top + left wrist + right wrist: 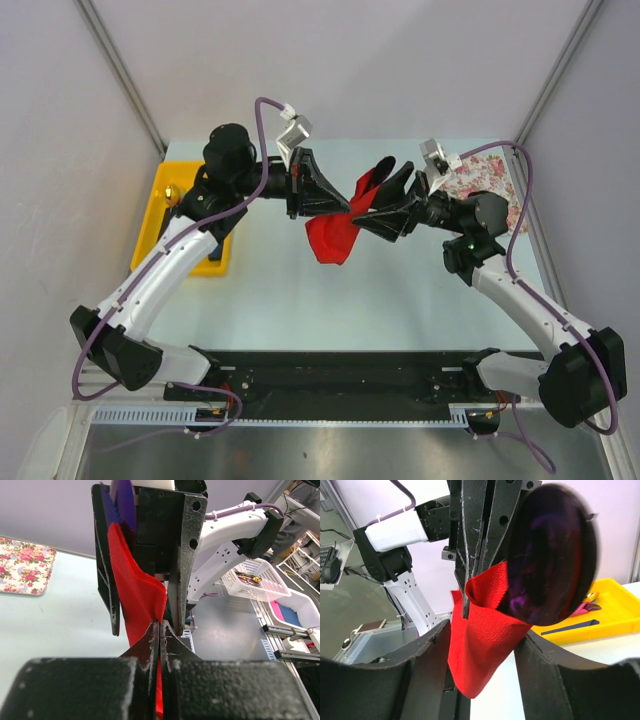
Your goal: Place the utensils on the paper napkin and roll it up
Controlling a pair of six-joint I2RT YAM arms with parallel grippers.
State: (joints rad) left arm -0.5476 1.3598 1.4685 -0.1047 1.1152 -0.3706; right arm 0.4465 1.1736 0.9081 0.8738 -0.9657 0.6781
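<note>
Red paper napkin [333, 240] hangs in the air above the pale table [280, 300], held up between the two arms near the middle of the workspace. The left gripper [159, 632] has its fingers pressed together, pinching a fold of the sheet, and the loose paper droops below the pinch. The right gripper [482, 630] faces it with fingers spread wide, one on each side of the hanging paper. A dark purple rounded piece [550, 555] sits between those spread fingers close to the right wrist camera; it is too blurred to identify. A yellow tray [160, 190] lies on the left of the table, with a pink-handled utensil [582, 609] and a dark blue utensil [570, 626] in it. A white flowered sheet [485, 185] lies flat at the far right
</note>
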